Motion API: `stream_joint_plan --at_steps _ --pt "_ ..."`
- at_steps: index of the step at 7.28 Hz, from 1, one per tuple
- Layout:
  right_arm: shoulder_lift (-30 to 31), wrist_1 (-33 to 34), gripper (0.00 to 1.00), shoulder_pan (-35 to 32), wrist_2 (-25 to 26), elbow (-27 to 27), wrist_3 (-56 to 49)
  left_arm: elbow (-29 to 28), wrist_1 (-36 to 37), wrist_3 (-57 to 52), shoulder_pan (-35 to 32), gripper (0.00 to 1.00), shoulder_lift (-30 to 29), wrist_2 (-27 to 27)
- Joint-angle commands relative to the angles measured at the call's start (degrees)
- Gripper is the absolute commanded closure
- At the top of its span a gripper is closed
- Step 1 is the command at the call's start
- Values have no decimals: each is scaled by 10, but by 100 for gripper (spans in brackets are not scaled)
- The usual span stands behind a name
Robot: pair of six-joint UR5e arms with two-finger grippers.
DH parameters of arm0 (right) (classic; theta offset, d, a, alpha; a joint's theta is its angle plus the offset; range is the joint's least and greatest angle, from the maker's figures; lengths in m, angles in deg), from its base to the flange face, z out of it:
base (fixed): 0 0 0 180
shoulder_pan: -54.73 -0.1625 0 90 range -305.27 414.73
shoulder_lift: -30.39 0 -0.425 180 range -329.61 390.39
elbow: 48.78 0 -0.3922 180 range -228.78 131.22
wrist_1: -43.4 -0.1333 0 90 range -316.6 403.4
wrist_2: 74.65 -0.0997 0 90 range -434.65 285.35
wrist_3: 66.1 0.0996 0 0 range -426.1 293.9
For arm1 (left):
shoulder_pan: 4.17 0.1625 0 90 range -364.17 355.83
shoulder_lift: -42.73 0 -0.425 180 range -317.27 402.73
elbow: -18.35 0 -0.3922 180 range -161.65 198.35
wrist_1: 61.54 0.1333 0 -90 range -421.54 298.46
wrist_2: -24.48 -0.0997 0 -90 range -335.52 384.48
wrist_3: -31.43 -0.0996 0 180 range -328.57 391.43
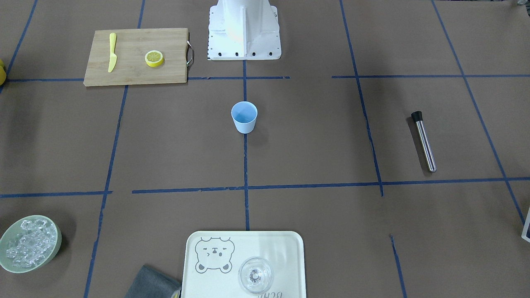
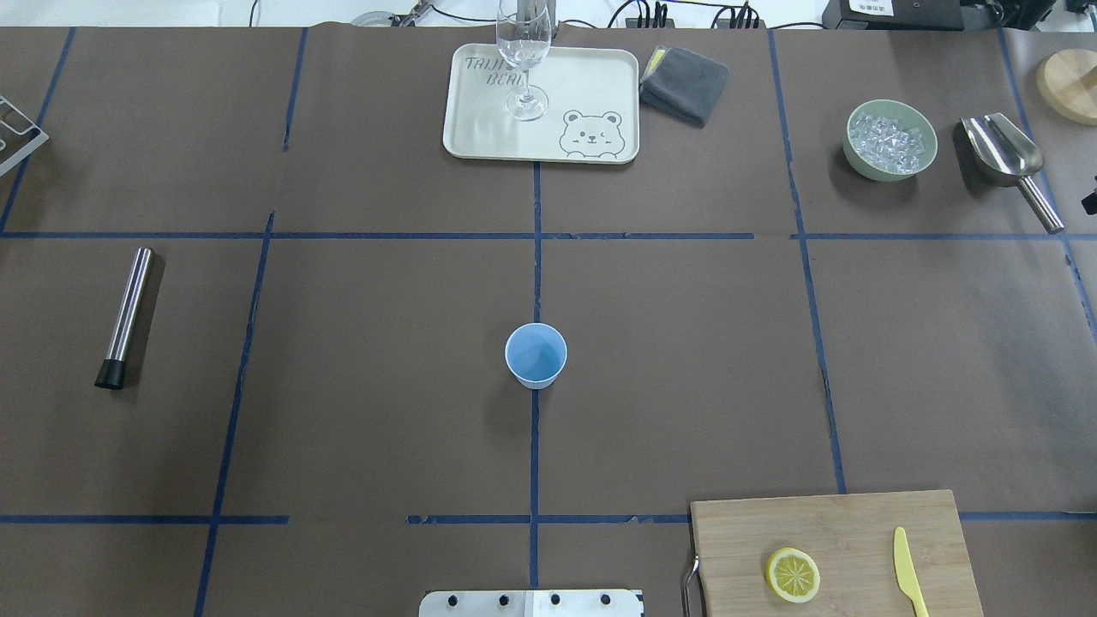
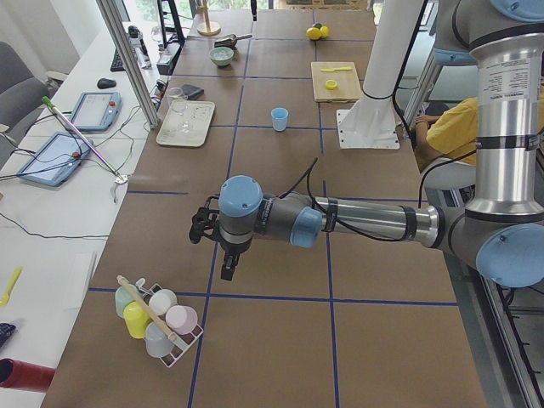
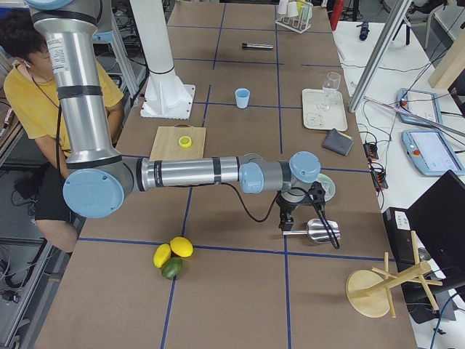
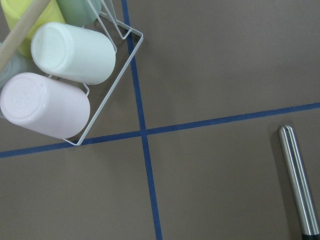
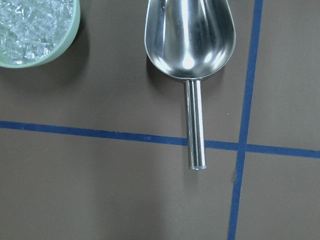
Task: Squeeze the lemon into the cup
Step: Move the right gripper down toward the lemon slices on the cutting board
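The lemon slice (image 1: 154,58) lies flat on a wooden cutting board (image 1: 132,68), and it also shows in the overhead view (image 2: 793,574). The light-blue cup (image 1: 244,117) stands upright at the table's middle (image 2: 536,355). Neither gripper is near them. My left gripper (image 3: 228,268) hangs over the table's left end, beside a wire rack of cups (image 3: 157,319). My right gripper (image 4: 287,222) hangs over the right end, above a metal scoop (image 4: 316,231). Both are open; no fingers show in the wrist views.
A yellow knife (image 1: 112,51) lies on the board. A steel muddler (image 2: 127,315) lies at the left. A tray (image 2: 591,77) holds a clear glass (image 2: 523,60). A grey cloth (image 2: 686,83), an ice bowl (image 2: 890,140) and whole lemons (image 4: 173,254) sit further off.
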Motion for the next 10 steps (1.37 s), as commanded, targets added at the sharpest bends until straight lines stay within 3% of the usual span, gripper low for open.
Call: stream_joint_plan --at_steps 1,7,8,10 --pt "-1 -1 0 0 0 0 -1 15 2 -11 4 0 5 -3" --pt "1 -1 0 49 0 49 12 17 -2 -13 8 0 15 -4" --pt "5 -1 0 65 -1 74 45 9 -4 -11 8 0 6 -4" --pt "53 -1 0 123 -1 176 112 11 -5 -15 10 0 11 23"
